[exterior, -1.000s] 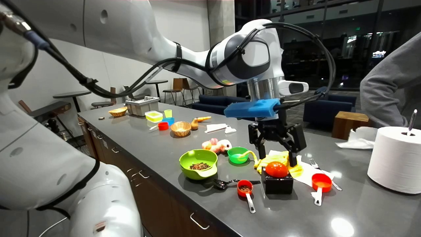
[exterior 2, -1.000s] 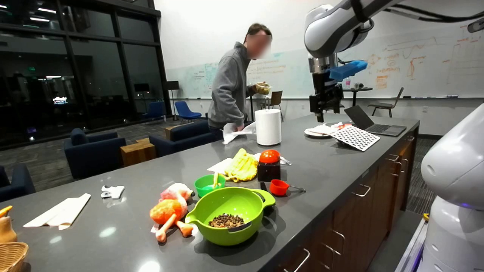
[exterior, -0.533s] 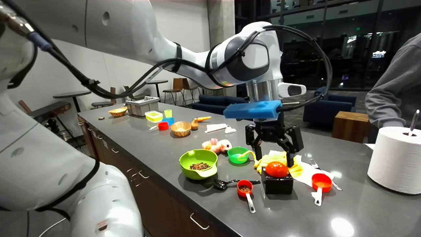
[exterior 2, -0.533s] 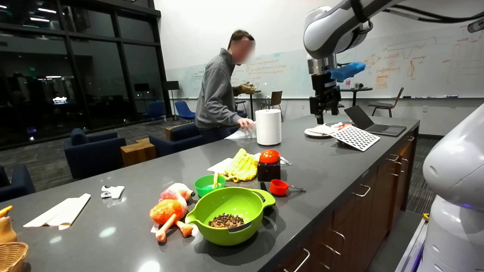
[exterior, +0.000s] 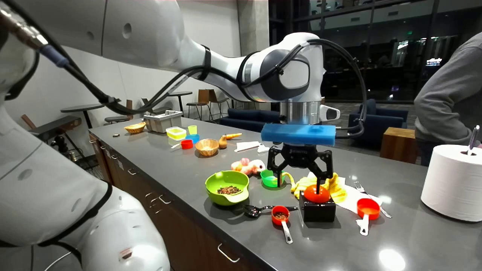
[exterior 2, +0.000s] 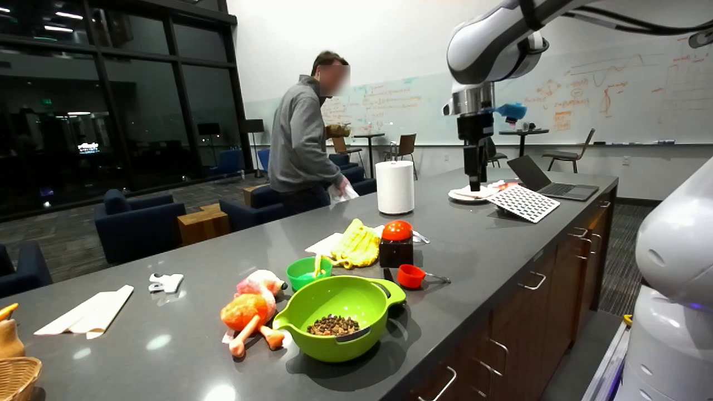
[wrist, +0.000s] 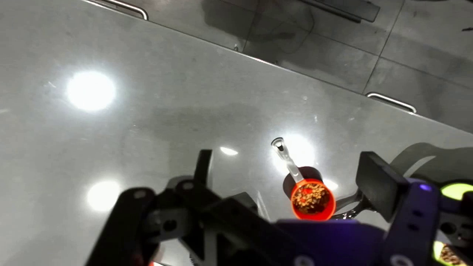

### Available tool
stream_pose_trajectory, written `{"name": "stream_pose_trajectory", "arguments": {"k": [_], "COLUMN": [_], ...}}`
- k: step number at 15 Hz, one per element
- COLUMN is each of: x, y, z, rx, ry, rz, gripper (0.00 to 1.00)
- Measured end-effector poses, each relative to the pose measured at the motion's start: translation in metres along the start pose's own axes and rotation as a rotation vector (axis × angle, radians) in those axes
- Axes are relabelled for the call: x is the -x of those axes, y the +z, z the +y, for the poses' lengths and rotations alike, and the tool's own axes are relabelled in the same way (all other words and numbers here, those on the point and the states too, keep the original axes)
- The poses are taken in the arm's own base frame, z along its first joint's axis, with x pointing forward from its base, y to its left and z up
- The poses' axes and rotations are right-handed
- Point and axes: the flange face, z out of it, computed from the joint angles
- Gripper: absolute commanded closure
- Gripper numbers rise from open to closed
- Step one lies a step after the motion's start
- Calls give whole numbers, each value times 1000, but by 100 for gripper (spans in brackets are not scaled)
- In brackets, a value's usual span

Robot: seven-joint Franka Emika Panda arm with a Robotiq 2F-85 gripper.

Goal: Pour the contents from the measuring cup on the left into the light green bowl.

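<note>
The red-orange measuring cup (exterior: pixel 280 216) stands upright on the counter, holding brown and tan bits. It also shows in an exterior view (exterior 2: pixel 410 277) and the wrist view (wrist: pixel 314 199), its clear handle pointing toward the counter's edge. The light green bowl (exterior: pixel 221 180) is near it with brown bits inside. It also shows in an exterior view (exterior 2: pixel 342 295), and a piece of it at the wrist view's right edge (wrist: pixel 458 190). My gripper (exterior: pixel 298 189) is open and empty, above the counter. In the wrist view (wrist: pixel 286 166) the cup appears between its spread fingers, untouched.
A red-domed black button box (exterior: pixel 318 209) stands beside the cup, with a black spoon (exterior: pixel 254 211) near it. A similar red measuring cup (exterior: pixel 368 209), a green cup (exterior 2: pixel 303 274), a yellow cloth (exterior 2: pixel 356 245), a plush toy (exterior 2: pixel 250 312) and a paper roll (exterior 2: pixel 395 186) share the counter.
My gripper has come down, shifted left in an exterior view, and turned, staying open. The person has moved back from the counter with a paper sheet. The cup and bowl have not moved.
</note>
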Motion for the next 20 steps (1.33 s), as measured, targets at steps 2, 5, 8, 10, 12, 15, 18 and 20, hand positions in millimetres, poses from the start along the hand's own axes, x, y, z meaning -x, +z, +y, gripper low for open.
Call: {"name": "stream_pose_trajectory", "arguments": {"k": [2,5,8,10,12,15,18,20], "x": [2,2,1,1,-3,-16,-27,-31], "y": [3,5,6,7,14,35,58,71], "z": [-1,0,0,-1,-6,-20,-31,-34], "rx": [-35,-43,-44,-45,-58,-115,-182,-220], "ry": [-63,-87,-92,-96,-157,-288,-400,-470], "rz": [-6,-12,-14,-17,-22,-21,-26,-32], "gripper": [0,0,0,0,0,0,0,0]}}
